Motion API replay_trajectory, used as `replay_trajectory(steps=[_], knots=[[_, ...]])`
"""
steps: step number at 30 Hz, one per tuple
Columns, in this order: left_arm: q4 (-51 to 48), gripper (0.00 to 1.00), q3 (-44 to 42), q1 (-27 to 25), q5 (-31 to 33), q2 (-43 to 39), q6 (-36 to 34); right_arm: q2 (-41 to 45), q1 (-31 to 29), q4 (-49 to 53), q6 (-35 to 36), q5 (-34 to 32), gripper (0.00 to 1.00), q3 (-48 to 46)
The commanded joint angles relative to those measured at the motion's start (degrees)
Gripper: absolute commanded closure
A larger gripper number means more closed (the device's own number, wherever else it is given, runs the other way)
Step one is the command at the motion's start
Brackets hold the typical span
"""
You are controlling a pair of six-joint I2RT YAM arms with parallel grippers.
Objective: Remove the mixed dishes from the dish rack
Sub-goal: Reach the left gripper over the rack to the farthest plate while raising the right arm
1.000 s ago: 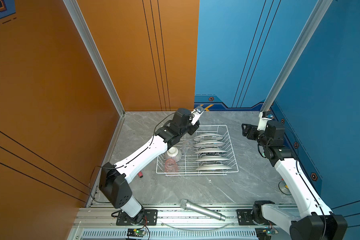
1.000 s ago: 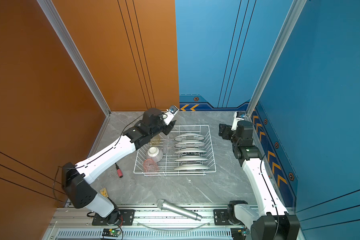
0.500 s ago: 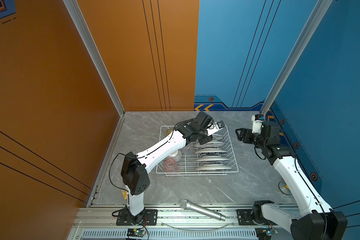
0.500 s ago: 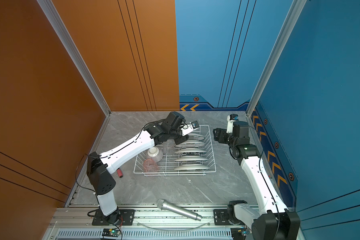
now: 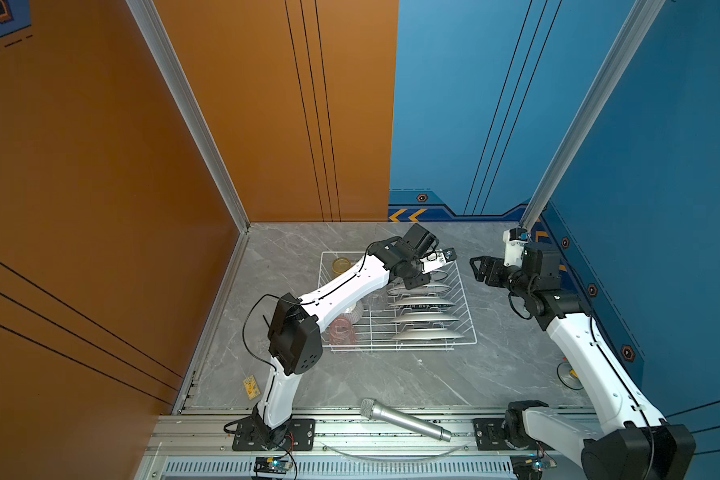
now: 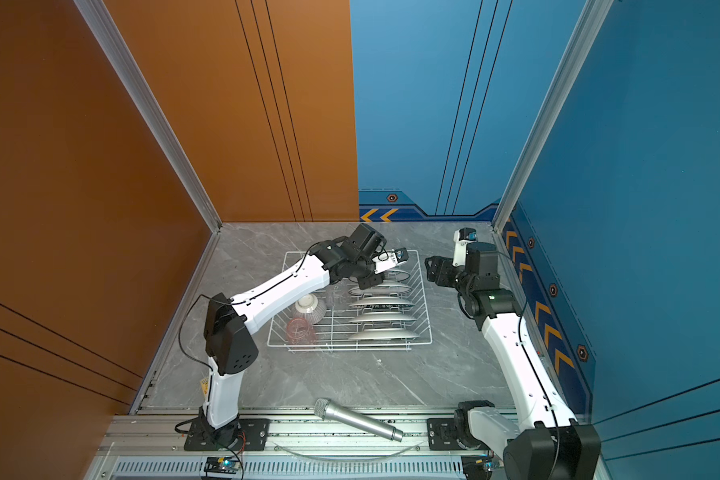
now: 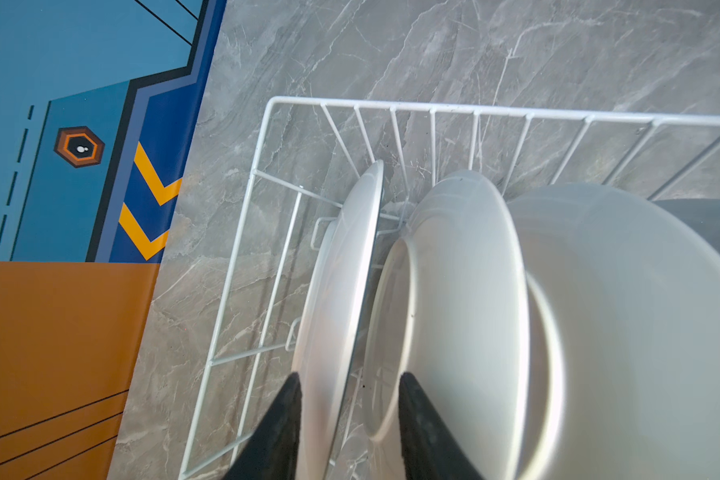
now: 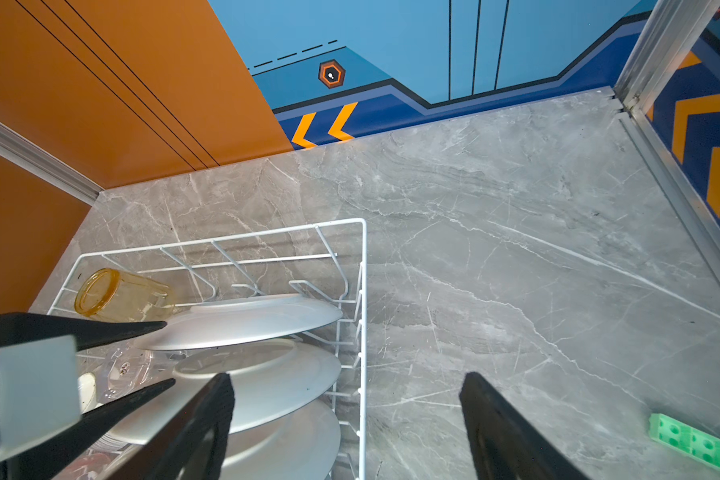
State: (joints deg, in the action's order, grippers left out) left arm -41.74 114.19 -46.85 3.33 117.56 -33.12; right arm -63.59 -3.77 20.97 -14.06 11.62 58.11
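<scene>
Grey veined stone table (image 5: 391, 374). On it, rectangular white wire dish rack (image 7: 558, 113) with flared sides. Between its prongs, five round white plates (image 5: 427, 318) on edge. Left hand (image 7: 348, 374), black tapered fingers (image 7: 275, 436) parted, straddling rearmost plate (image 7: 337, 270) without clamping. Right hand (image 8: 348, 377) spread wide, empty, over table beside rack. Striped bowl (image 6: 310, 307) upturned, white foot up. Translucent yellow tumbler (image 8: 117, 295) standing on end in rack's far corner.
</scene>
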Motion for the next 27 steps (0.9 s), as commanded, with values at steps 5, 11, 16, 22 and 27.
replay_trajectory(steps=[5,11,16,22,27], knots=[[-2.4,0.65,4.3,1.3,0.7,3.6,-2.3,1.5,-0.1,-1.1,-1.1,-0.8,0.16,-0.9],[-2.4,0.72,6.6,1.8,3.8,5.6,-3.4,1.8,-0.1,-1.1,-1.1,-1.3,0.16,-1.3],[-2.3,0.78,8.1,1.3,9.0,7.4,-5.2,2.0,0.0,-1.4,-1.1,-1.3,0.16,-1.4],[-1.2,0.85,8.4,0.5,12.4,8.3,-6.9,2.1,0.0,-1.6,-1.2,-1.2,0.16,-1.8],[0.4,0.92,8.0,0.0,14.5,8.2,-7.9,2.2,0.0,-1.7,-1.3,-1.3,0.16,-2.0]])
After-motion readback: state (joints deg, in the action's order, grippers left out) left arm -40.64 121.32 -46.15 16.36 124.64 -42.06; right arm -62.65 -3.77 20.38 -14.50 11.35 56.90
